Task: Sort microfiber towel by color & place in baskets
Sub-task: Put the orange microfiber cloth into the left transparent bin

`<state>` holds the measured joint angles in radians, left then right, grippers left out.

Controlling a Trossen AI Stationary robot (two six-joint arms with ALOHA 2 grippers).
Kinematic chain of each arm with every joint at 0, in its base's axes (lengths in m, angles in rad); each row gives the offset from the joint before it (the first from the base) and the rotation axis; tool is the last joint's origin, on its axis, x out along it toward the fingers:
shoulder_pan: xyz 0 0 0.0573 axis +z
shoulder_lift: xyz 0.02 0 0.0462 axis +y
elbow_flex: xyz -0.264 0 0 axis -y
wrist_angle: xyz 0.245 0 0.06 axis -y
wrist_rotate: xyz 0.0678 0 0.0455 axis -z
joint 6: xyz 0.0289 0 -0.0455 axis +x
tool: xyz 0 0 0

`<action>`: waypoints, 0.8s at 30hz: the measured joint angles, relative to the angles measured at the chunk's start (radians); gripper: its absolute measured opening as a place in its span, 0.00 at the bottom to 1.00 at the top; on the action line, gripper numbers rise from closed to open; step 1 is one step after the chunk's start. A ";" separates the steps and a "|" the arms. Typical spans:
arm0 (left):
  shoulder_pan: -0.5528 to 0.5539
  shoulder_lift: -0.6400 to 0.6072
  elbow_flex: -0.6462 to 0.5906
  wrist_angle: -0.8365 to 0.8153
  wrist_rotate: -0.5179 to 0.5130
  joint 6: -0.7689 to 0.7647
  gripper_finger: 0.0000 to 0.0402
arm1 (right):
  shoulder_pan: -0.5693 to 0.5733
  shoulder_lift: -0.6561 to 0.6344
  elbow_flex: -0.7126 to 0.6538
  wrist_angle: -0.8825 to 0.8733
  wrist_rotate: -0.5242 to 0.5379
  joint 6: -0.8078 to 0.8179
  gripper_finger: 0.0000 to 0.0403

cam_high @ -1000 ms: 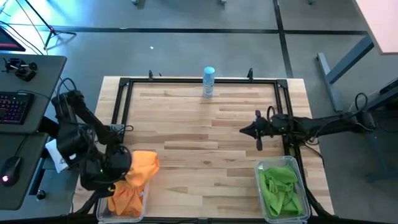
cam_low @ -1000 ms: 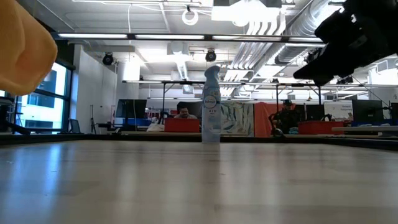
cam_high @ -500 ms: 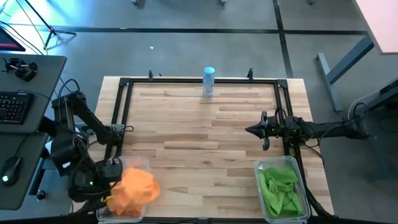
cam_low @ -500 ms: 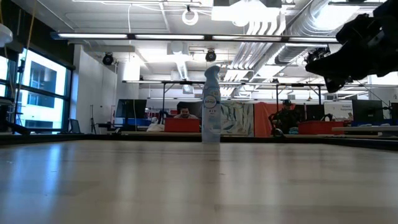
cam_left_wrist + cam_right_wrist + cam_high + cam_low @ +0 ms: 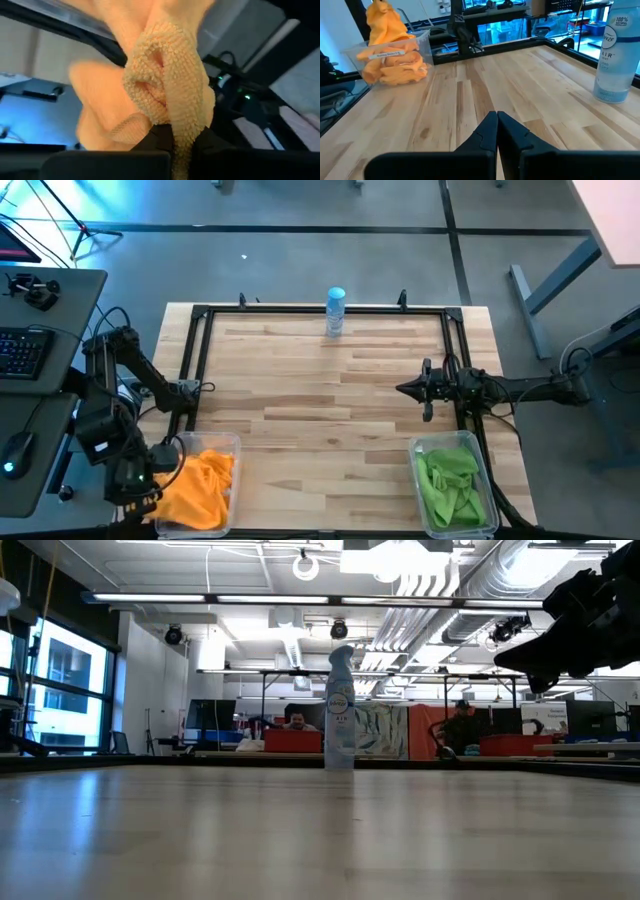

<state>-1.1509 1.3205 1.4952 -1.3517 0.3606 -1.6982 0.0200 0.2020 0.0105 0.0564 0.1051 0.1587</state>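
Note:
My left gripper (image 5: 160, 472) is at the table's near left corner, shut on an orange microfiber towel (image 5: 200, 470) over the left basket (image 5: 234, 446). That clear basket holds more orange towels (image 5: 395, 67), and the held towel (image 5: 384, 20) rises above them. The right basket (image 5: 418, 450), near right, holds green towels (image 5: 452, 480). My right gripper (image 5: 404, 390) is shut on nothing, level above the table's right side, also seen in the low view (image 5: 520, 658). My left gripper pinches a bunched fold of the orange towel (image 5: 172, 117) between its two fingers, several layers thick. The fingers slant down toward the basket. The towel hangs from the fingers, and its lower part reaches the orange pile in the left basket.
A white-and-blue spray bottle (image 5: 335, 310) stands at the middle of the far edge. A black metal frame (image 5: 200, 360) runs around the tabletop. Bare wood (image 5: 320, 410) lies between the two baskets. A desk with a keyboard (image 5: 25, 350) stands left of the table.
My left gripper has gone toward the table's left and near edges and rolled its wrist, carrying the orange towel from beside the basket's right rim to over the basket. My right gripper has drawn back toward the right edge, staying shut.

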 joint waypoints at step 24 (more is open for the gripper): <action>0.159 0.116 -0.231 0.087 -0.399 0.660 0.00 | 0.000 0.000 0.000 -0.009 0.001 0.025 0.00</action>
<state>-0.9922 1.4364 1.2644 -1.2652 -0.0387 -1.0381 0.0200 0.2020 0.0109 0.0470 0.1057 0.1833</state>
